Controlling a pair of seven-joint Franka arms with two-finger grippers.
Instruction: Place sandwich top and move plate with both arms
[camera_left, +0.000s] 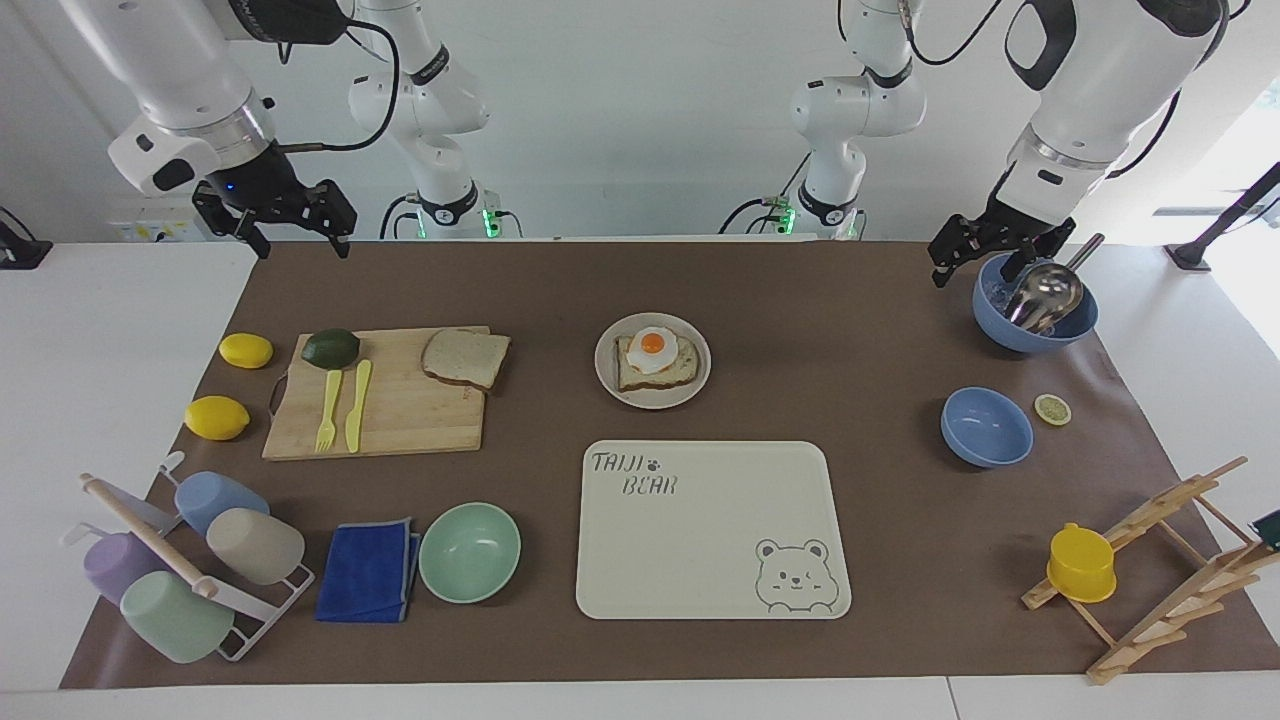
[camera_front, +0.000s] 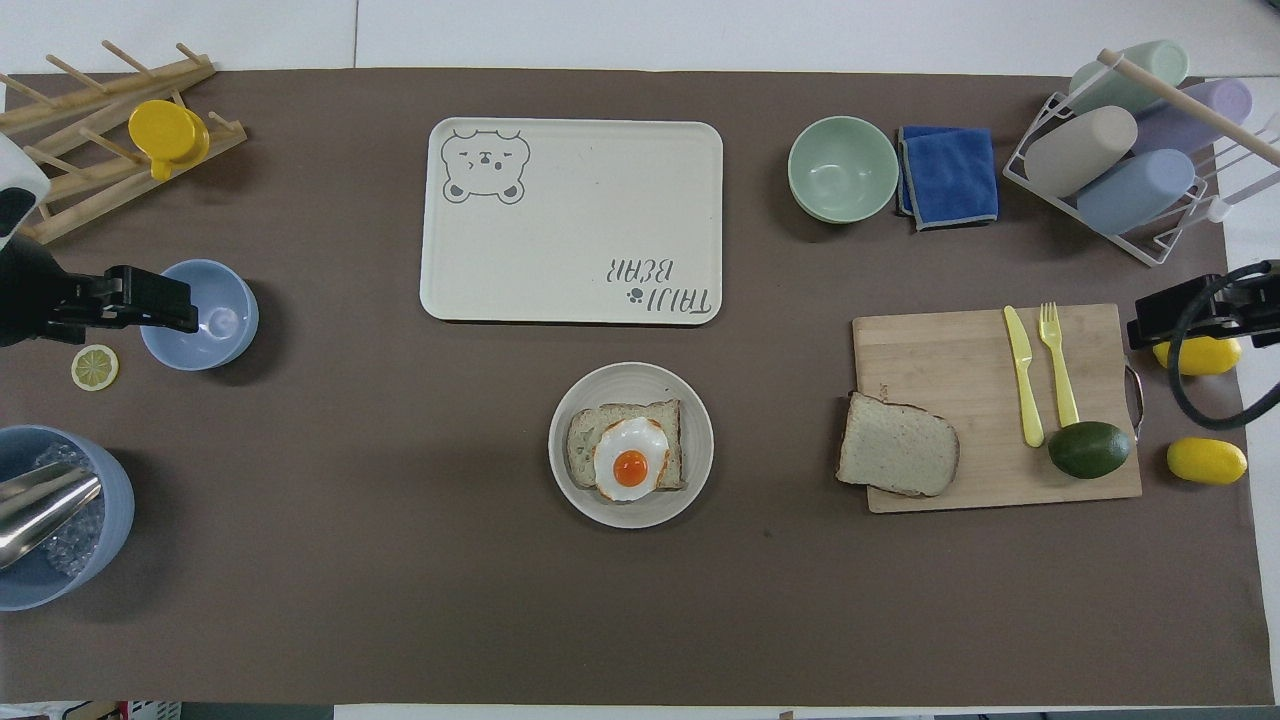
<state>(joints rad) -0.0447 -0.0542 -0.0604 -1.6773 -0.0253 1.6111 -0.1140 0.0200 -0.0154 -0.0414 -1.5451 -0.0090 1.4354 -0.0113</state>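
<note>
The sandwich top (camera_left: 466, 357), a plain bread slice, lies on the corner of a wooden cutting board (camera_left: 400, 420) toward the plate; it also shows in the overhead view (camera_front: 897, 458). The round beige plate (camera_left: 700, 378) sits mid-table and holds a toast slice topped with a fried egg (camera_left: 654, 352); the plate (camera_front: 695, 480) also shows from overhead. My right gripper (camera_left: 300, 245) hangs open and empty over the mat's side edge, at the right arm's end. My left gripper (camera_left: 975, 272) hangs open and empty near the empty blue bowl (camera_left: 1035, 325).
The cream bear tray (camera_left: 700, 540) lies farther from the robots than the plate, with a mint bowl (camera_left: 470, 552) and a blue cloth (camera_left: 368, 572) beside it. A fork, a knife and an avocado (camera_left: 330, 348) lie on the board, with two lemons (camera_left: 216, 417) next to it. An empty blue bowl (camera_left: 986, 427), a cup rack (camera_left: 190, 570) and a wooden rack (camera_left: 1150, 570) are also here.
</note>
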